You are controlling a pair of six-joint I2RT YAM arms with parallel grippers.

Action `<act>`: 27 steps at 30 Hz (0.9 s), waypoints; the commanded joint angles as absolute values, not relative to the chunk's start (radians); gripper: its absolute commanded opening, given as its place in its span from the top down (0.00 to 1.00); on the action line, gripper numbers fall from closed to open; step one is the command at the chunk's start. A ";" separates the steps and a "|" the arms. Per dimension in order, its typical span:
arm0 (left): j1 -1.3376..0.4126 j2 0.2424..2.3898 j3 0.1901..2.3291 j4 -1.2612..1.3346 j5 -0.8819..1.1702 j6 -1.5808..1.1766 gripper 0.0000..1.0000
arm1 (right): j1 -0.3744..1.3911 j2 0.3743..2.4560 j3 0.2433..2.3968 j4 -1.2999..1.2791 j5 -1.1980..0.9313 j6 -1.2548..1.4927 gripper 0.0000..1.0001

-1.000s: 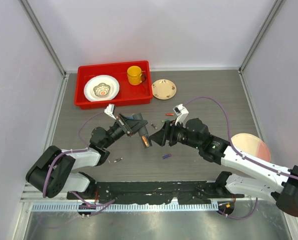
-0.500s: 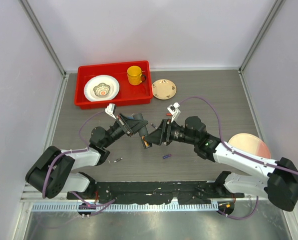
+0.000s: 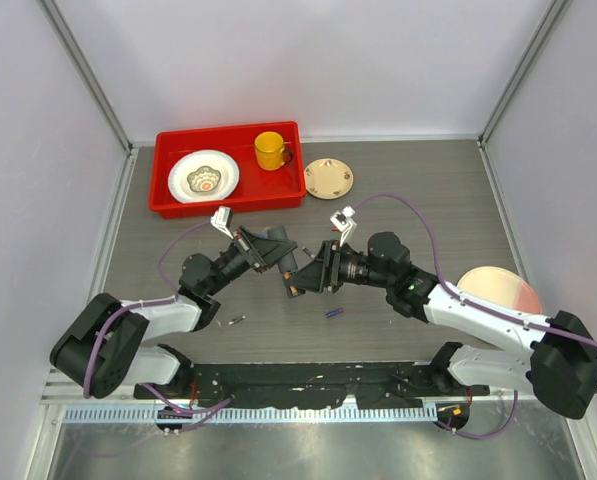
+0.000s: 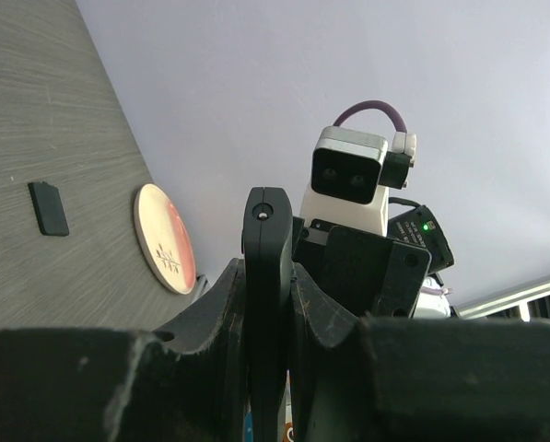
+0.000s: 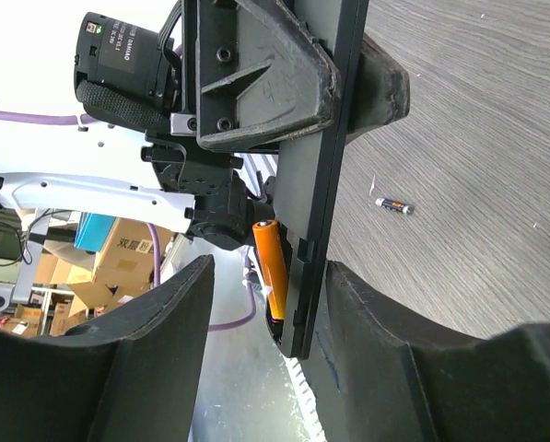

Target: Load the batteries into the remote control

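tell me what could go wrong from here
The orange battery lies in the open bay of the remote control, which the left gripper holds in mid-air; a nudge from the open right gripper could knock it out. Its jaws straddle the remote's end, so closing off-centre could twist it.

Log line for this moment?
left gripper: shut on slim black plastic remote control | right gripper: open, straddling its end | orange cylindrical battery: in open compartment

Table [image 3: 398, 180]: red tray [image 3: 253, 185], saucer [image 3: 329, 178], pink plate [image 3: 501, 290], loose batteries [image 3: 333, 313].
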State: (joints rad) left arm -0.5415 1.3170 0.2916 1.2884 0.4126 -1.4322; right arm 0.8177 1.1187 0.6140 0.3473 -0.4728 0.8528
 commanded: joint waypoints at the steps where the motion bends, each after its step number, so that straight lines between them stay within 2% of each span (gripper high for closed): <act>1: -0.546 1.285 0.328 1.546 0.422 -1.430 1.00 | 0.815 1.126 0.621 0.416 -0.495 0.850 0.44; 27: -0.548 1.269 0.325 1.546 0.400 -1.424 1.00 | 0.815 1.152 0.621 0.402 -0.489 0.838 0.61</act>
State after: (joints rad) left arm -0.5430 1.2964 0.2920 1.2892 0.4110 -1.4315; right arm 0.8165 1.1461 0.6094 0.3668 -0.4816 0.8524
